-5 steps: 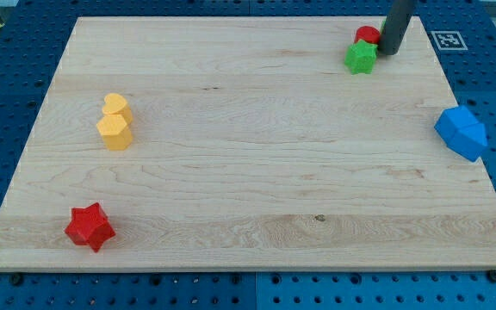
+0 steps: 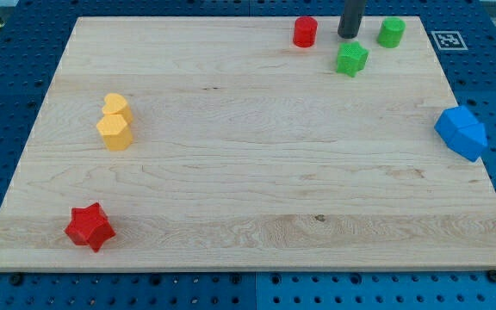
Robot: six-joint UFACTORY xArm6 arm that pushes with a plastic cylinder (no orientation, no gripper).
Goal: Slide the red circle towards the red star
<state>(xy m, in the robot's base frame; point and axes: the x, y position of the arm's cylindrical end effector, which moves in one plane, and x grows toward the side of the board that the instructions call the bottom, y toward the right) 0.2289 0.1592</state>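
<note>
The red circle [image 2: 305, 32] stands near the view's top edge of the wooden board, right of centre. The red star [image 2: 89, 227] lies at the view's bottom left corner of the board, far from it. My tip [image 2: 348, 35] rests on the board just right of the red circle, with a small gap between them. A green star [image 2: 351, 59] lies just below my tip, and a green circle [image 2: 391, 33] stands to its right.
A yellow heart [image 2: 115, 106] and a yellow hexagon [image 2: 114, 132] touch each other at the view's left. Two blue blocks [image 2: 461, 132] sit together at the board's right edge. The board [image 2: 248, 198] lies on a blue pegboard.
My tip has moved left along the top edge. The red circle has slid left, the green star shifted slightly left, and the green circle, hidden before, now shows.
</note>
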